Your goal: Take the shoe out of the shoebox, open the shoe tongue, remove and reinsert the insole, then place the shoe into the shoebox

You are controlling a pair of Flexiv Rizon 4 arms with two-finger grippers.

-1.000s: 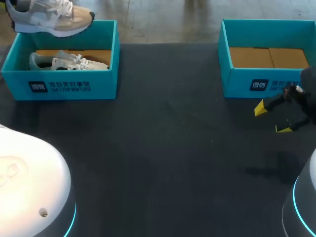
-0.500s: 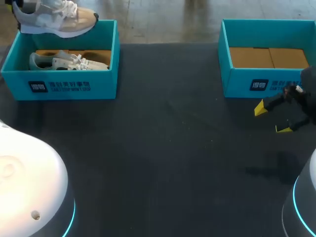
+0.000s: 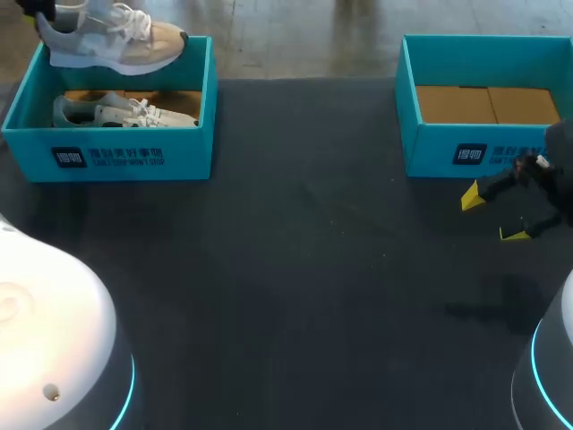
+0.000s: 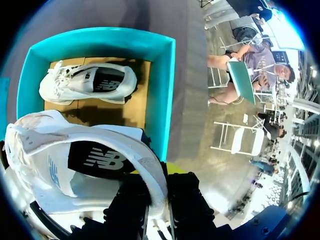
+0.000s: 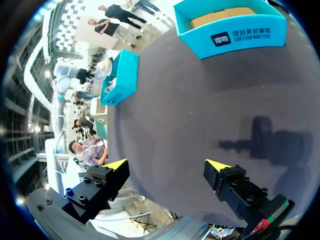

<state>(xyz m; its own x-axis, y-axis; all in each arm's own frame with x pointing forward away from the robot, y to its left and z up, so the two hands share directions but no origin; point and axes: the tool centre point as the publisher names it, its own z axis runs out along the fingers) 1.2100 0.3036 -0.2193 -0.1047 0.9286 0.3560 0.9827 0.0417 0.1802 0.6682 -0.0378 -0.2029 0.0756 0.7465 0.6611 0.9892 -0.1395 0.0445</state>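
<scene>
Lifted grey, white and tan lace-up sneaker (image 3: 112, 45), clamped at its heel in the left gripper (image 4: 156, 187), carried rightward and slightly lower over the open teal cardboard shoebox (image 3: 107, 157), left arm's white rounded base (image 3: 54, 331) turned a little

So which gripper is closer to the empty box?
The right. The right gripper hangs open just in front of the empty box. The left gripper is across the table, holding a shoe above the other box, where a second shoe lies.
</scene>
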